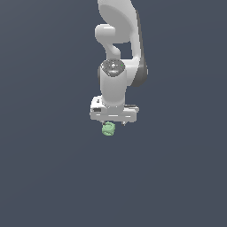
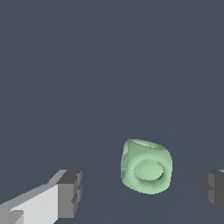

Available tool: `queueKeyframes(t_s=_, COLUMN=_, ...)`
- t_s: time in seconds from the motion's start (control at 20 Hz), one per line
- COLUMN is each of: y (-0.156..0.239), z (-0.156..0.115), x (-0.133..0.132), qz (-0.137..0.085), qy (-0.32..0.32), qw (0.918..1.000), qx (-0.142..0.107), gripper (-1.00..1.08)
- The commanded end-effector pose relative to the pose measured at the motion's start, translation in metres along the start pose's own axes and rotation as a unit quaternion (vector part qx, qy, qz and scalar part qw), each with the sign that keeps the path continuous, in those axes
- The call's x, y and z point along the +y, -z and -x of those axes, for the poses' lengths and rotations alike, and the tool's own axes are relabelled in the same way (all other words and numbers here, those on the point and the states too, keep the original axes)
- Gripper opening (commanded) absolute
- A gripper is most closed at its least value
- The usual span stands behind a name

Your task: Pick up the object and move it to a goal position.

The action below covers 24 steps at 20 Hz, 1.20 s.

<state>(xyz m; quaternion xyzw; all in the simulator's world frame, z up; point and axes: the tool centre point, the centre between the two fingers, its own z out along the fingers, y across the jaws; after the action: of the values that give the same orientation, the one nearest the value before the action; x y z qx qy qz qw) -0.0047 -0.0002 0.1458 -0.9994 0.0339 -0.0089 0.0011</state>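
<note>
The object is a small pale green lumpy blob [image 1: 108, 129] with a round dent in its face. In the exterior view it sits just below the white gripper [image 1: 114, 123], toward that view's left side of the hand. In the wrist view the object [image 2: 146, 166] lies between the two dark grey fingertips [image 2: 70, 194], with clear gaps on both sides. The gripper [image 2: 142, 188] is open and touches nothing. The fingers are mostly hidden behind the hand in the exterior view.
The white arm [image 1: 119, 40] reaches down from the top of the exterior view. Everything else is a plain dark grey-blue surface [image 1: 44, 168] with no other objects or edges in sight.
</note>
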Motion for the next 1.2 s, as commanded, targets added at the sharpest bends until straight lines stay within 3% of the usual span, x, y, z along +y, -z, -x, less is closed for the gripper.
queueKeyframes(t_s=0.0, y=-0.017, z=0.008, x=0.01, qz=0.0, qy=-0.016, qw=0.9999, qx=-0.003, gripper=1.0)
queueKeyframes(t_s=0.45, y=-0.053, z=0.03, x=0.033, qz=0.002, qy=-0.05, qw=0.9987, qx=-0.008, gripper=1.0)
queueKeyframes(t_s=0.8, y=-0.058, z=0.031, x=0.034, qz=0.002, qy=-0.052, qw=0.9986, qx=-0.009, gripper=1.0)
queueKeyframes(t_s=1.15, y=-0.087, z=0.033, x=0.035, qz=0.002, qy=-0.052, qw=0.9986, qx=-0.009, gripper=1.0)
